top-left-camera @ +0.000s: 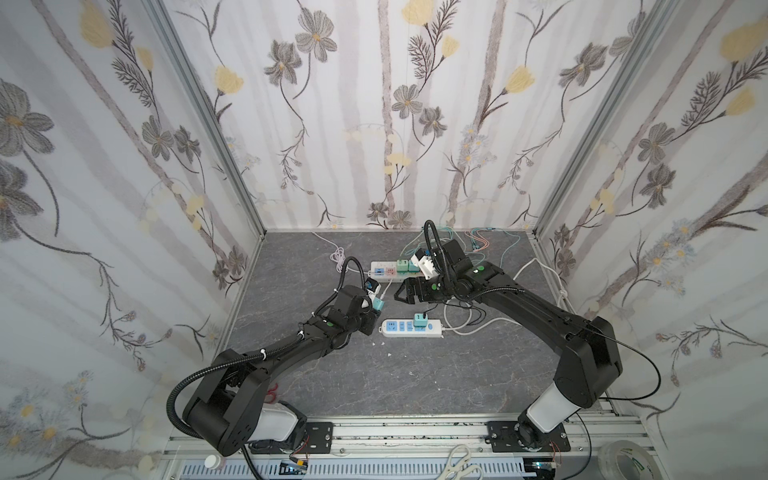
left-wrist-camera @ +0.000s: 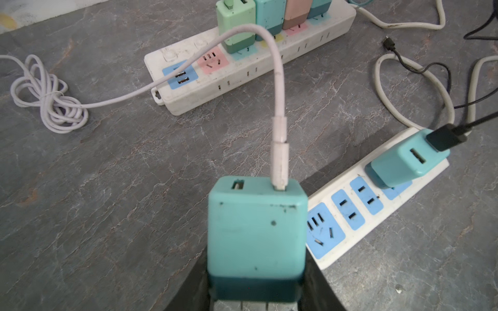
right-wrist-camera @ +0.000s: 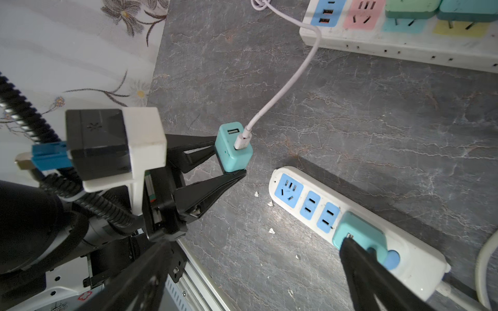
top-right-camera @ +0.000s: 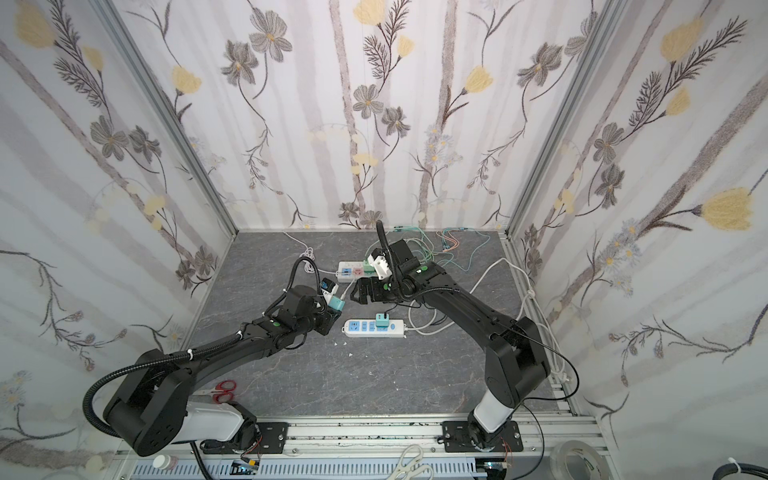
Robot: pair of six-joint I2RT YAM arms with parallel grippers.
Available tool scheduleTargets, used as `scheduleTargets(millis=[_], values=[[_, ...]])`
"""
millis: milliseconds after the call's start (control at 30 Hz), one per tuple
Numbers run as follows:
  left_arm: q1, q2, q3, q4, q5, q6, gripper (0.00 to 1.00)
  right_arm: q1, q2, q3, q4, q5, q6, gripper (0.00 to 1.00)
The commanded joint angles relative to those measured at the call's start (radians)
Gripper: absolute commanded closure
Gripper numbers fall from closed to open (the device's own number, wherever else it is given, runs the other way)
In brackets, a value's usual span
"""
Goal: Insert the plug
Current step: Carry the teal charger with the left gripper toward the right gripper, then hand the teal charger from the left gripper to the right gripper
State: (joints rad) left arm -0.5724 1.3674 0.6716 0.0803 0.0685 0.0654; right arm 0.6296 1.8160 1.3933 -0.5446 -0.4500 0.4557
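Your left jaws grip the teal plug (left-wrist-camera: 256, 231), held clear of the grey marbled worktop (top-left-camera: 374, 374) at 10 o'clock of the near strip (top-left-camera: 411, 328). Your right jaws stand wide open near 12 o'clock of it. Floral wallpaper (top-left-camera: 353, 124) lines the three walls around you.

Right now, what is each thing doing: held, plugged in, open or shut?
Left hand, shut on the teal charger.
Teal charger, held in the air, not plugged in.
White cable, plugged into that charger.
Right hand, open, empty.
Near power strip, one charger in, three sockets free.
Far power strip, four chargers in, pink socket free.
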Motion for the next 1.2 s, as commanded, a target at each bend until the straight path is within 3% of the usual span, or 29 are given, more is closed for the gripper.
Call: scheduleTargets(millis=[0, 267, 533, 667, 1000, 1167], values=[[0.001, -0.014, -0.022, 0.108, 0.038, 0.074, 1.0, 0.005, 0.028, 0.026, 0.005, -0.063, 0.007, 0.04], [0.002, -0.03, -0.06, 0.203, 0.113, 0.242, 1.0, 0.021, 0.094, 0.074, -0.021, -0.141, -0.005, 0.13], [0.003, -0.071, -0.088, 0.234, 0.141, 0.352, 1.0, 0.021, 0.134, 0.088, -0.023, -0.168, 0.01, 0.33], [0.003, -0.09, -0.1, 0.229, 0.188, 0.404, 1.0, 0.024, 0.159, 0.109, -0.006, -0.237, -0.024, 0.39], [0.003, -0.088, -0.091, 0.211, 0.193, 0.427, 1.0, 0.024, 0.249, 0.224, -0.106, -0.3, -0.194, 0.55], [0.002, -0.085, -0.092, 0.22, 0.207, 0.431, 1.0, 0.024, 0.275, 0.249, -0.147, -0.326, -0.231, 0.57]])
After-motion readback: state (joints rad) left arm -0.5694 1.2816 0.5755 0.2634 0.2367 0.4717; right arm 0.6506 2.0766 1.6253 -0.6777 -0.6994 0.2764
